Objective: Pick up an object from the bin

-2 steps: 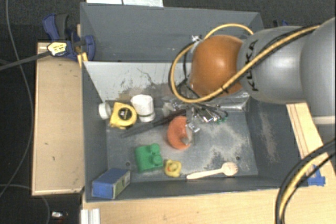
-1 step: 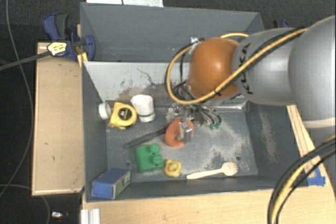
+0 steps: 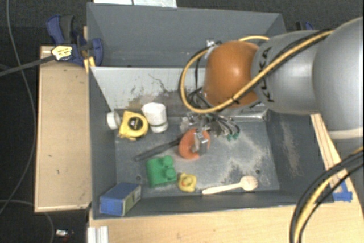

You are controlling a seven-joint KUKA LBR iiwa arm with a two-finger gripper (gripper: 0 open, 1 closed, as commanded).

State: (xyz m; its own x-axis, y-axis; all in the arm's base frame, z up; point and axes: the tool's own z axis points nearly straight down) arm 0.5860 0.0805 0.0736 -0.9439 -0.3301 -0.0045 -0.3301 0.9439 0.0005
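Roughly at the middle of the frame, the pincer [image 3: 199, 141] is down at the bin [image 3: 267, 145] floor, right against an orange round piece [image 3: 186, 149] that lies just to its lower left and is partly hidden by it. Whether the pincer is open or shut, and whether it has hold of the piece, cannot be told. The arm [image 3: 310, 74] comes in from the right of the frame, and its orange wrist cover [image 3: 230, 77], looped with yellow and black cables, hangs above the pincer and hides the floor behind it. A black stick [image 3: 154, 151] lies slantwise just left of the orange piece, its right end close to it. Below are a green block [image 3: 161, 171] and a small yellow thing [image 3: 186, 181], both near but apart from the piece. A pale spoon [image 3: 230, 186] lies along the lower wall, a blue box [image 3: 119, 199] in the lower left corner. A yellow tape measure [image 3: 132, 124] and a white cup [image 3: 154, 115] stand together at the left, well apart from the pincer. The floor to the right of the pincer is bare up to the right wall.
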